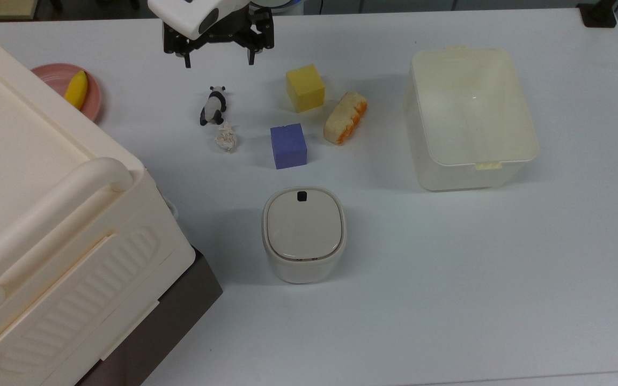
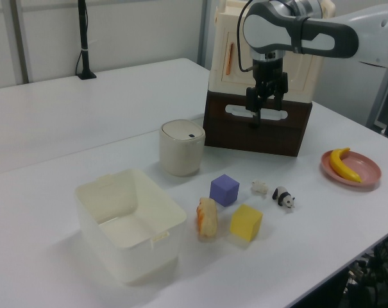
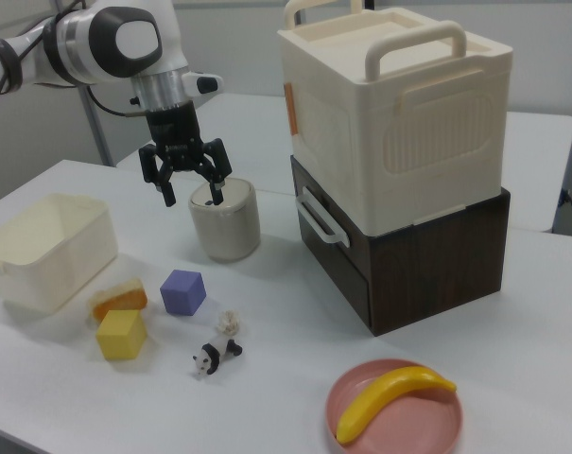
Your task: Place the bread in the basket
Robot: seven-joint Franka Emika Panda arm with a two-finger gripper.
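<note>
The bread (image 1: 345, 118) is a small cream loaf with an orange-brown crust. It lies on the white table between the yellow cube and the basket, and it also shows in the left view (image 2: 206, 218) and the right view (image 3: 120, 301). The basket (image 1: 470, 177) is a deep cream-white tub standing empty at the top view's right, seen also in the left view (image 2: 136, 256) and the right view (image 3: 40, 246). My gripper (image 1: 219, 61) hangs open and empty above the table, up and to the left of the bread in the top view; it also shows in the left view (image 2: 265, 112) and the right view (image 3: 193, 199).
A yellow cube (image 1: 305, 87), a purple cube (image 1: 288, 146), a toy panda (image 1: 213, 105) and a crumpled white scrap (image 1: 226, 137) lie near the bread. A lidded beige bin (image 1: 303, 233) stands in front. A big cream case (image 1: 46, 214) and a pink plate (image 1: 54, 75) with a banana (image 1: 76, 88) are at the top view's left.
</note>
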